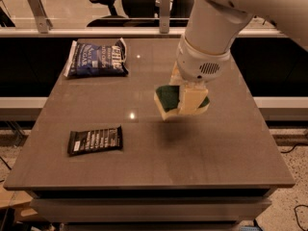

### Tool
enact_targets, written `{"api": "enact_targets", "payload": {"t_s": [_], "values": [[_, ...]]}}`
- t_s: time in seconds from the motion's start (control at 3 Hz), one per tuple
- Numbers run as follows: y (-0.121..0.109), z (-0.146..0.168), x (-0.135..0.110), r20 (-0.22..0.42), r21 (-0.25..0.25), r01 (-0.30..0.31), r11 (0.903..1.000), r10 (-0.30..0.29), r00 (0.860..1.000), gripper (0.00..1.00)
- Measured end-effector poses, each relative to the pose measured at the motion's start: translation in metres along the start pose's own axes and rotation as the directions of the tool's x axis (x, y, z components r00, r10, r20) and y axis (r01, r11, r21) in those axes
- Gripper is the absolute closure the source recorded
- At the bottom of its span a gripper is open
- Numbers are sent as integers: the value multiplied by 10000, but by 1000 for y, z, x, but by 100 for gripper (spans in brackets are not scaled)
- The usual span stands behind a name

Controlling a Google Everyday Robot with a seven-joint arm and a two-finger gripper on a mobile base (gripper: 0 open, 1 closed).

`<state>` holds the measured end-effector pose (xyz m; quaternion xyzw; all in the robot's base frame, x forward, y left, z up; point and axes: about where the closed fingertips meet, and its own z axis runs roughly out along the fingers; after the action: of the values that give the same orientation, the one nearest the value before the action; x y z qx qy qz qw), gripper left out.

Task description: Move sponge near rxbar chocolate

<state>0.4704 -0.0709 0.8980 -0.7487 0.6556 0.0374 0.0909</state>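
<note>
The sponge (167, 100), dark green on top with a pale yellow base, hangs tilted above the middle of the table, held in my gripper (188, 99). The gripper comes down from the white arm at the upper right and is shut on the sponge; a shadow lies on the table below it. The rxbar chocolate (95, 140), a flat black bar with white lettering, lies flat near the front left of the table, well to the left of and below the sponge.
A dark blue chip bag (96, 58) lies at the back left of the brown table (216, 153). Office chairs and a rail stand behind the table. The table's edges drop off on all sides.
</note>
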Motion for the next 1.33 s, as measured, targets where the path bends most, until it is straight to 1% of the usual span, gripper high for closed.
{"api": "enact_targets", "payload": {"t_s": [0.33, 0.67, 1.0, 1.33], "values": [[10, 5, -17, 286, -156, -384, 9991, 388, 9988, 100], [16, 9, -38, 338, -76, -714, 9974, 716, 9969, 100], [21, 18, -55, 189, -38, -1047, 9945, 1048, 9943, 100], [27, 28, -66, -298, -324, -1359, 9902, 1349, 9904, 100]]}}
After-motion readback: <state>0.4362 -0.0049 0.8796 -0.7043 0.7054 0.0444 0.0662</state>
